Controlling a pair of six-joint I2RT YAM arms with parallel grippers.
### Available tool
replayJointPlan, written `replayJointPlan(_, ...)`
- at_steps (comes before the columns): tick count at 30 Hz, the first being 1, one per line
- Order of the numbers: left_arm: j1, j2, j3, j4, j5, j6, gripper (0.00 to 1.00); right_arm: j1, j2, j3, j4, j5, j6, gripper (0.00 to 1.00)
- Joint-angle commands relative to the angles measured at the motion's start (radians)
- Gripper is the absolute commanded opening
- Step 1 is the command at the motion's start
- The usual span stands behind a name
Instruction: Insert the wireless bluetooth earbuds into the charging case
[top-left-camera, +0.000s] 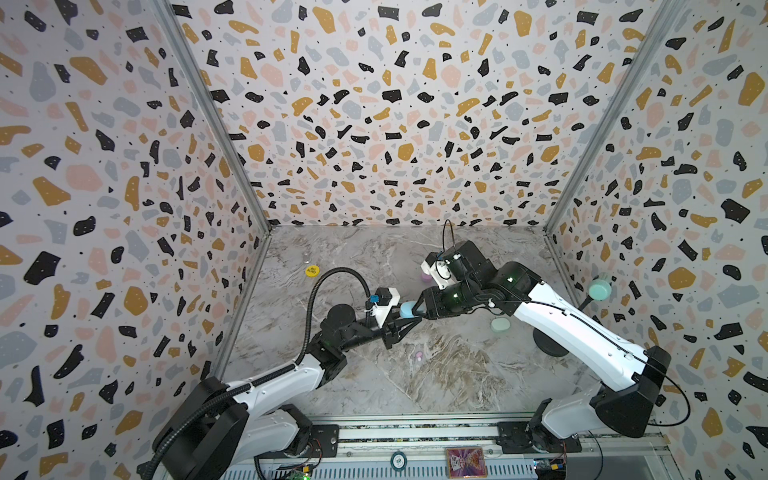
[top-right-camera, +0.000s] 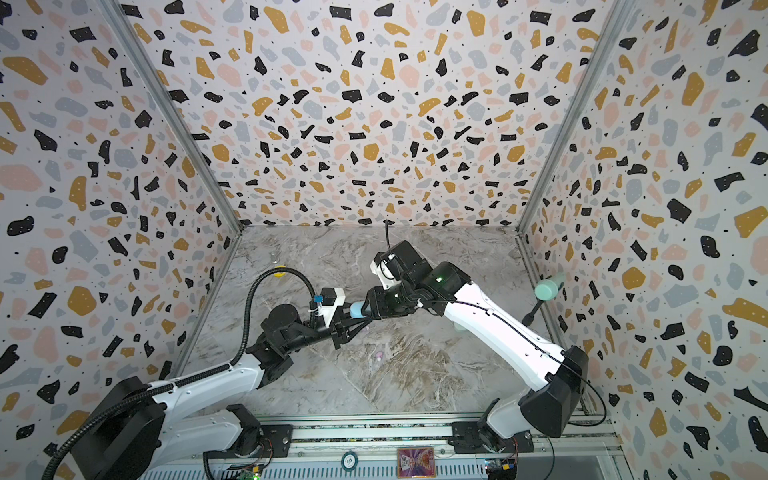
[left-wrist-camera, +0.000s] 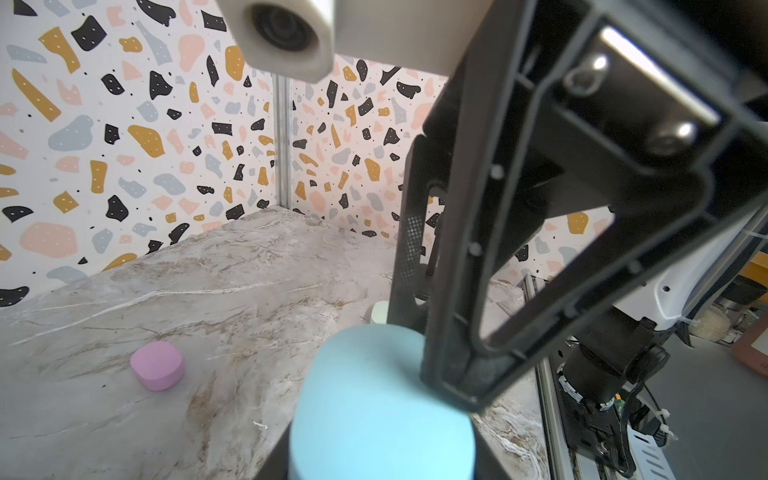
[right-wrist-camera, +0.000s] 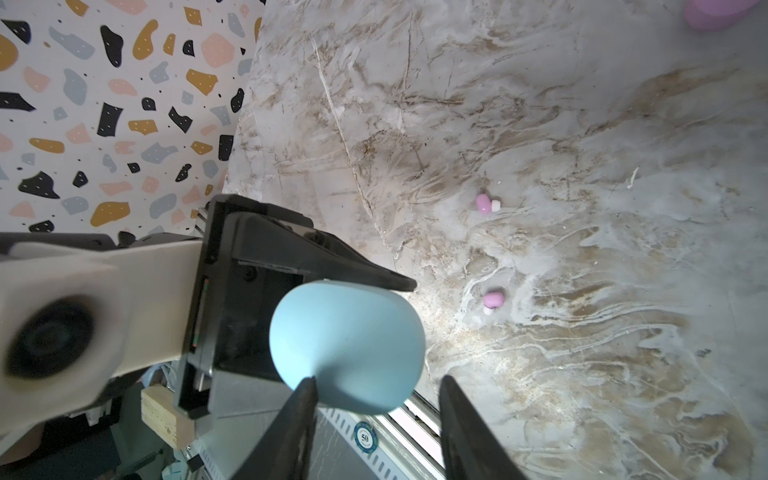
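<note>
In both top views the left gripper (top-left-camera: 405, 320) (top-right-camera: 352, 322) had its jaws clamped on the blue charging case (top-left-camera: 406, 309) (top-right-camera: 356, 309), held above the worktop (top-left-camera: 415, 395). The right gripper (top-left-camera: 417, 311) (top-right-camera: 365, 309) met the case from the opposite side. One of the pink earbuds (top-left-camera: 419, 355) (top-right-camera: 379, 355) lay on the marble, apart from a mint case (top-left-camera: 500, 325).

The left wrist view showed a right finger (left-wrist-camera: 453, 291) pressed against the blue charging case (left-wrist-camera: 374, 415), with a pink case (left-wrist-camera: 157, 365) well apart.

In the right wrist view the right jaws stood apart. One tip touched the blue charging case (right-wrist-camera: 345, 345), and two pink earbuds (right-wrist-camera: 486, 204) (right-wrist-camera: 492, 301) lay loose on the worktop.
</note>
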Motion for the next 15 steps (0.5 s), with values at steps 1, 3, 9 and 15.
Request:
replayJointPlan(1, -0.003, -0.028, 0.027, 0.104, 0.002, 0.018, 0.22, 0.005, -0.001, 0.027, -0.039, 0.0, -0.007, 0.57)
replayJointPlan(3, -0.002, -0.025, 0.027, 0.103, 0.003, 0.017, 0.22, 0.005, 0.011, 0.055, -0.042, 0.0, -0.014, 0.61)
replayJointPlan(9, -0.002, -0.023, 0.029, 0.099, 0.005, 0.018, 0.22, 0.01, 0.04, 0.11, -0.032, 0.001, -0.032, 0.72)
replayJointPlan(15, -0.003, -0.021, 0.029, 0.099, 0.005, 0.017, 0.22, 0.044, 0.103, 0.168, -0.066, 0.006, -0.068, 0.75)
